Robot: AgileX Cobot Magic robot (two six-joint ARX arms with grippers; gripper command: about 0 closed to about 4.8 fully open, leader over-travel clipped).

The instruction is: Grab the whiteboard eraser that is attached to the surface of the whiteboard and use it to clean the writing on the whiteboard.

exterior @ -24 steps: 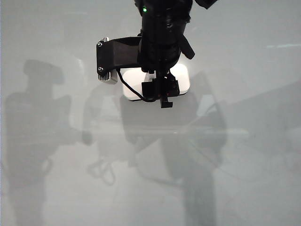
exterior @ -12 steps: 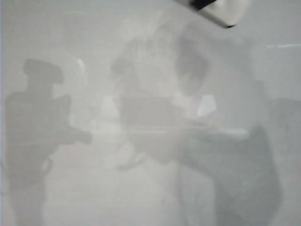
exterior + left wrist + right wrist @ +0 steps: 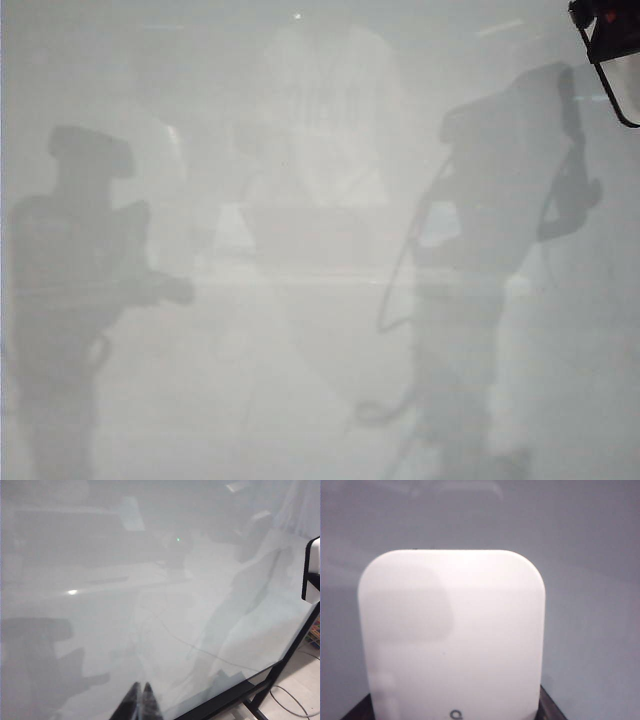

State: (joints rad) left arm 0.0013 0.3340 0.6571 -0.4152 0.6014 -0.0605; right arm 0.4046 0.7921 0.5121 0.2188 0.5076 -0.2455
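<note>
The whiteboard eraser (image 3: pixel 452 635), a white rounded block with a small grey mark, fills the right wrist view. My right gripper (image 3: pixel 452 715) is shut on it, with dark fingers (image 3: pixel 551 707) showing at both lower corners, and it is held off the whiteboard (image 3: pixel 590 555). In the exterior view only a black part of the right arm (image 3: pixel 605 30) shows at the top right corner. The whiteboard (image 3: pixel 300 350) carries only grey shadows there; no writing shows in any view. My left gripper (image 3: pixel 141 692) hangs over the whiteboard (image 3: pixel 100 605), shut and empty.
The left wrist view shows the board's black frame edge (image 3: pixel 240 692), with floor and a cable (image 3: pixel 295 695) beyond it. A white object with a black rim (image 3: pixel 312 570) sits at that view's border. Arm shadows (image 3: pixel 80 280) lie across the board.
The right arm lifted the eraser off the middle of the board and swung up to the top right corner of the exterior view. The left arm's shadow has not moved.
</note>
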